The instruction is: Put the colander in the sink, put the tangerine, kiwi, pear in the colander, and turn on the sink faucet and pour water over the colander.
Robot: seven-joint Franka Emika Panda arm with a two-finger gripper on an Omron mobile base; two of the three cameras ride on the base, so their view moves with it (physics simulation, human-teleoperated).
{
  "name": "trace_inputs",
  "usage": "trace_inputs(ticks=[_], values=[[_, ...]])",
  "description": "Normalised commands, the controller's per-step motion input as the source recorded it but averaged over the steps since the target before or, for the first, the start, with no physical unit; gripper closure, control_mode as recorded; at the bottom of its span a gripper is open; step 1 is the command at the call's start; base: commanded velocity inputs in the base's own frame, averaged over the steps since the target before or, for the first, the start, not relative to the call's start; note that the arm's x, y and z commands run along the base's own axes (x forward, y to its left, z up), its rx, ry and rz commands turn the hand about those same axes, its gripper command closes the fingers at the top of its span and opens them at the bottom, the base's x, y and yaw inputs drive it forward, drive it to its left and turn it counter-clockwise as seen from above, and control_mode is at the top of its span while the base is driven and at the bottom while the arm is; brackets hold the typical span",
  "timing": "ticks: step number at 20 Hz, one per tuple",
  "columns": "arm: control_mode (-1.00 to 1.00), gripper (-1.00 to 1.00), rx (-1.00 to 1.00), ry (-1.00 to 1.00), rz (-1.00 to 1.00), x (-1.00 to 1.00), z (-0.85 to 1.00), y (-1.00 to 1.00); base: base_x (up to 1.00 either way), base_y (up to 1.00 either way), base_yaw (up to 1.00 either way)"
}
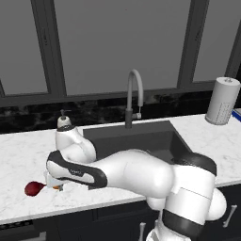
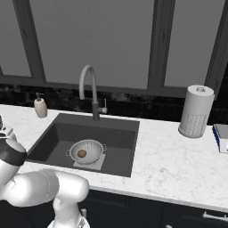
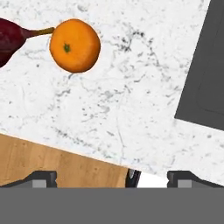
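In the hand view my gripper [image 3: 113,179] is open and empty above the white marble counter. The orange tangerine [image 3: 74,45] lies ahead of it, apart from the fingertips. The dark red pear [image 3: 11,39] touches the tangerine with its stem. From the left base, the pear [image 1: 33,188] sits near the counter's front edge, left of the sink [image 1: 141,136], with the arm's hand to the right of it. The silver colander [image 2: 87,151] stands in the sink [image 2: 53,138] with the brownish kiwi [image 2: 82,153] inside. The grey gooseneck faucet [image 2: 89,89] arches over the basin, and no water is running.
A beige soap dispenser [image 2: 40,107] stands behind the sink's left corner. A paper towel roll [image 2: 196,111] and a blue object [image 2: 221,136] are on the right counter. The counter's front edge and the wooden floor [image 3: 57,162] lie just below the gripper.
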Motion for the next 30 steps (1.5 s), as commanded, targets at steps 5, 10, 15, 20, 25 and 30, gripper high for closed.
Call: trace_inputs(ticks=[5,10,15,20,25,30], values=[[-1.00,-1.00,-0.02,0.15,0.01,0.71,-0.24,0.50,0.00,0.00,0.00],[-1.00,-1.00,-0.07,0.04,0.00,0.33,-0.11,0.50,0.00,0.00,0.00],[-1.00,-1.00,-0.10,0.00,0.00,0.13,-0.01,0.38,0.00,0.00,0.00],[-1.00,-1.00,-0.10,-0.04,0.00,0.12,-0.08,0.10,0.00,0.00,0.00],[-1.00,-1.00,-0.04,-0.03,0.00,0.05,-0.09,0.00,0.00,0.00,0.00],[-1.00,-1.00,0.00,0.00,0.00,0.07,-0.09,-0.01,0.00,0.00,0.00]])
